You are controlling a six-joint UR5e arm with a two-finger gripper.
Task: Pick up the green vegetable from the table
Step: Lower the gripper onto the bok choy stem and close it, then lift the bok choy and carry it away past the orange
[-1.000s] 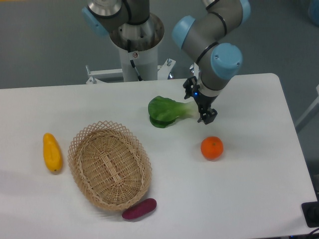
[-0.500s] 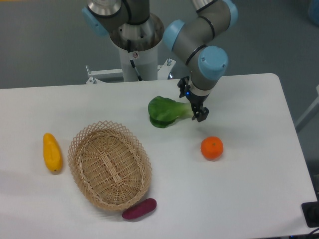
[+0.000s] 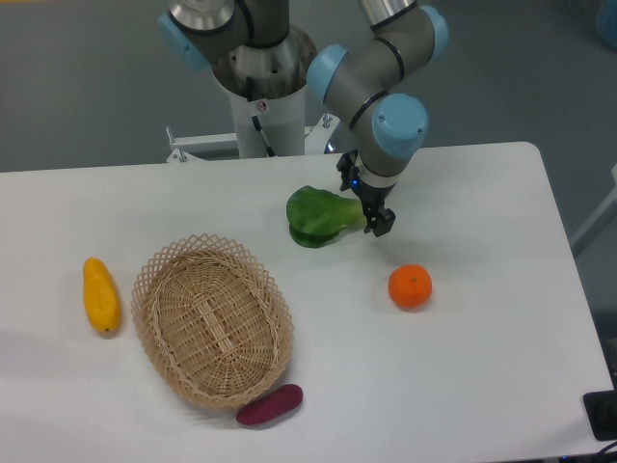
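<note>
The black two-finger gripper (image 3: 371, 214) hung low over the large flat white table (image 3: 482, 338), toward its far side, right at the pale stem end of the dark green leafy vegetable (image 3: 318, 215). The vegetable lay on the tabletop with its broad leaves spread to the left and its short whitish stem pointing right, into the gripper. The dark fingers stood on either side of that stem, but from where I stood I could not tell whether they were pressed onto it or only straddling it, nor how wide the jaws stood.

Nearer and a little to the right of the gripper sat a round orange fruit (image 3: 410, 286), apart from both vegetable and fingers. An oval woven wicker basket (image 3: 212, 321) lay nearer and to the left of the vegetable. A small purple oblong vegetable (image 3: 269, 405) rested just beside the basket's near rim, and a yellow oblong fruit (image 3: 100, 295) lay to the basket's left.
</note>
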